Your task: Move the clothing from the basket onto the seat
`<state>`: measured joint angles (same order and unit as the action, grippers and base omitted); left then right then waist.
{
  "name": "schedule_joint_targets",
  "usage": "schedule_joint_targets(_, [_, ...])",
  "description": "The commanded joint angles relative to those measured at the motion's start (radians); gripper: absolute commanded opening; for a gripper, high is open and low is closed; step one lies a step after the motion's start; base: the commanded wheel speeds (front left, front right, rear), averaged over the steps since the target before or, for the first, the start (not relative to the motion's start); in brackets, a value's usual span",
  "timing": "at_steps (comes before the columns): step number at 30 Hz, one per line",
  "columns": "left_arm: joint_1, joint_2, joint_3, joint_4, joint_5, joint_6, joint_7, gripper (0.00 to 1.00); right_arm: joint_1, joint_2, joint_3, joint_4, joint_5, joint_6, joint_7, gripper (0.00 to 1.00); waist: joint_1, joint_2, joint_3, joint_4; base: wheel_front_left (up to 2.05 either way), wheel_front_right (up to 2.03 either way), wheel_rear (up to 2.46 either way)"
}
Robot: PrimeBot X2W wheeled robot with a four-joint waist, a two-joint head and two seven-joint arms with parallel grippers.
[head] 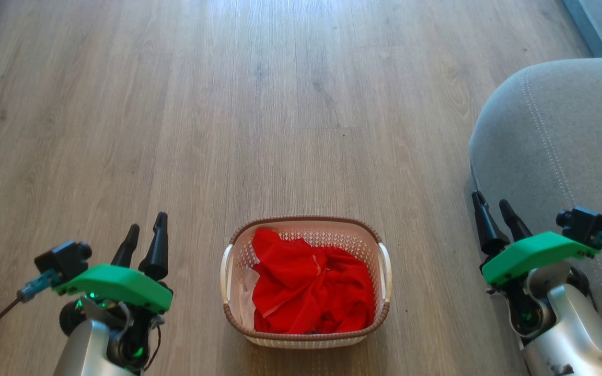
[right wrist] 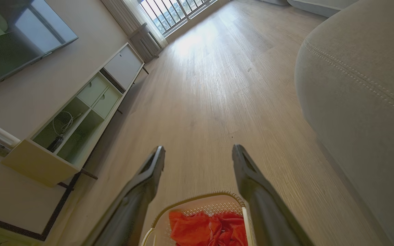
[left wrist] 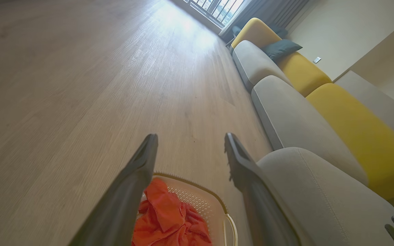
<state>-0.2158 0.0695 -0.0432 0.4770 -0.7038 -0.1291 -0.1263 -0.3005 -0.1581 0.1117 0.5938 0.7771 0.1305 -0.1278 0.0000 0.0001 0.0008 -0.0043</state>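
Soft red cloth (head: pixel 311 290) lies in a perforated plastic basket (head: pixel 301 340) on matt wood-grain floor (head: pixel 228 104).

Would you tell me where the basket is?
In the head view, the basket sits on the floor, bottom centre, between the left gripper and right gripper.

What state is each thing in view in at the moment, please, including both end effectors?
basket: upright on the floor, holding clothing.
red garment: crumpled inside the basket.
white cloth: tucked under the red garment at the basket's left side.
seat: nothing lying on the part in view.
left end effector: open, empty, left of the basket.
right end effector: open, empty, by the seat's edge.
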Motion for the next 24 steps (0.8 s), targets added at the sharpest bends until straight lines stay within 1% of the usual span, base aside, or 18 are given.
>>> schedule_joint_targets(1, [-0.076,0.025,0.013,-0.022,0.037,-0.001,-0.019,1.00,-0.069,-0.019,0.020,-0.021,-0.038,0.000,-0.017,1.00,0.0000,-0.0001,0.000,0.000,0.00,0.00,0.00])
schedule_joint_targets(14, [-0.115,0.030,0.006,0.000,0.167,-0.001,-0.054,1.00,-0.113,-0.034,0.058,0.012,-0.159,0.000,-0.052,1.00,0.0000,-0.0001,-0.002,0.000,0.00,0.00,0.00])
schedule_joint_targets(24, [-0.146,0.036,-0.001,0.019,0.287,-0.001,-0.083,1.00,-0.154,-0.047,0.072,0.049,-0.275,0.000,-0.081,1.00,0.0000,-0.0001,-0.003,-0.002,0.00,0.00,0.00])
